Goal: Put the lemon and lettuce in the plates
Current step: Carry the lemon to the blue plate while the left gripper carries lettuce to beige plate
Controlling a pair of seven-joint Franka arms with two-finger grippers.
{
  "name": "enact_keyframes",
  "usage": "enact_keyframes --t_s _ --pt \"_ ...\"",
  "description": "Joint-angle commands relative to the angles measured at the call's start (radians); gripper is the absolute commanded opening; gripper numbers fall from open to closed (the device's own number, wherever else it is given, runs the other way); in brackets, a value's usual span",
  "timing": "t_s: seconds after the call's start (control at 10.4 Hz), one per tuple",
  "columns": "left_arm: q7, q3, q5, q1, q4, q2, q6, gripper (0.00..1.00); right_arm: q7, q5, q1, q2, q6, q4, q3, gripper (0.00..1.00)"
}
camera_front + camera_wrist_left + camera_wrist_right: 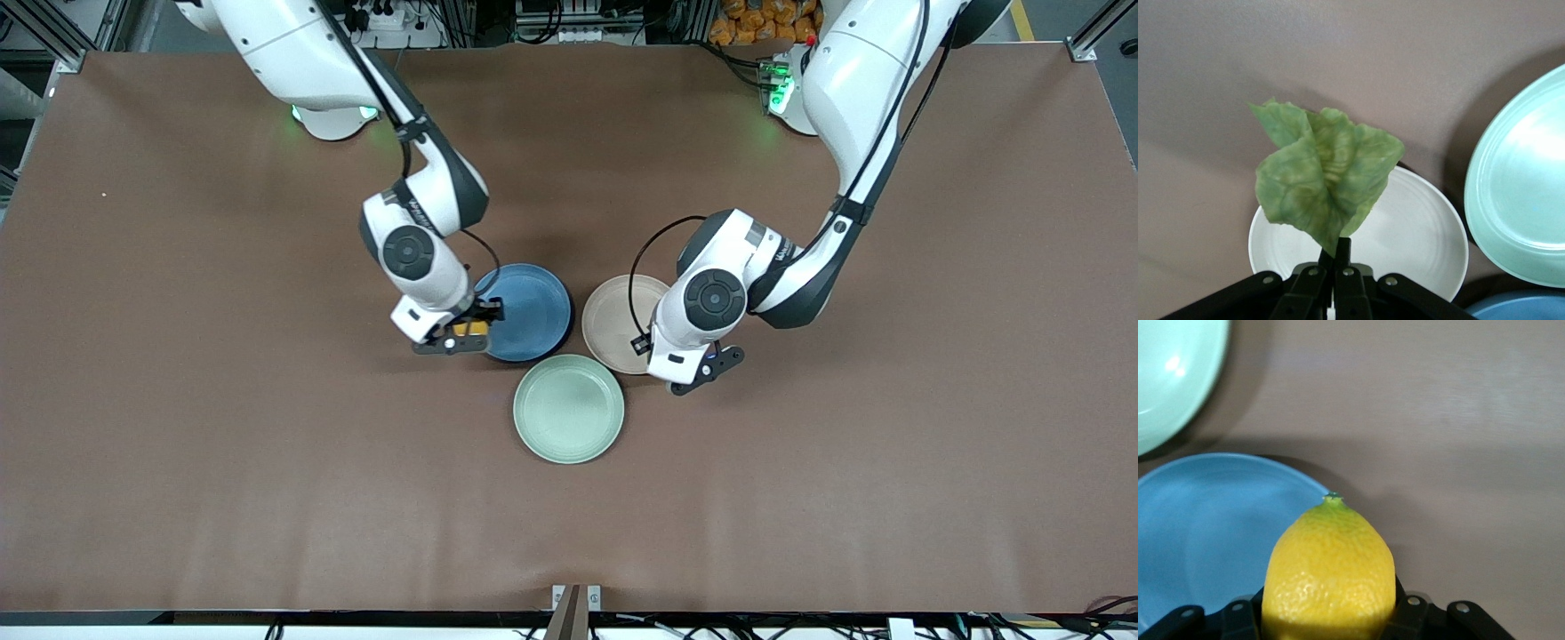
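Front view: the right gripper (468,331) hangs over the rim of the round matte blue plate (532,311), at the side toward the right arm's end of the table, with a small oval yellow lemon (474,328) just visible between its fingers. The left gripper (702,366) sits at the edge of the round beige-pink plate (616,322) on the side toward the left arm's end; what it carries is hidden under the wrist here. A pale mint-green plate (569,408) lies nearer the camera than both, just beside them.

Left wrist view: jaws nearly together, pinching the pointed stem end of the wrinkled green lettuce (1323,181) leaf. The leaf hangs above the beige-pink plate (1418,247), partly out past its rim. Judgement: carry inward until the whole leaf is over the plate, lower, then let go.

Right wrist view: jaws spread about the lemon's width, clamped on the lemon's (1330,572) sides. Fruit is over the blue plate's (1205,533) rim, not its centre. Judgement: move toward the middle and release low, since a lemon is likely to roll.
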Motion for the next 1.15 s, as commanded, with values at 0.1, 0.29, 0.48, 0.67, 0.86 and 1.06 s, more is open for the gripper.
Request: enact_keyframes --t_s 0.1,0.29,0.48,0.67,0.86,1.06 --pt "-0.114 0.009 0.014 -0.069 0.02 0.011 0.001 0.0 0.019 0.014 0.031 0.052 -0.005 0.057 0.001 0.12" --pt "-0.122 0.009 0.012 -0.072 0.019 0.02 0.001 0.09 0.063 0.011 0.033 0.075 -0.002 0.079 0.026 0.17" --pt "-0.163 0.015 0.026 -0.084 0.016 0.026 0.001 1.0 0.076 0.011 0.041 0.092 0.001 0.089 0.032 0.38" --pt "-0.163 0.05 0.026 -0.078 0.022 0.009 -0.007 1.0 0.073 0.005 0.036 0.094 0.001 0.089 0.032 1.0" --pt "-0.137 0.09 0.047 -0.071 0.023 -0.038 -0.016 1.0 0.062 0.006 0.024 0.088 -0.012 0.106 0.032 1.0" --pt "-0.006 0.11 0.095 -0.051 0.023 -0.098 -0.041 1.0 0.06 0.011 0.021 0.085 -0.026 0.132 0.032 1.0"
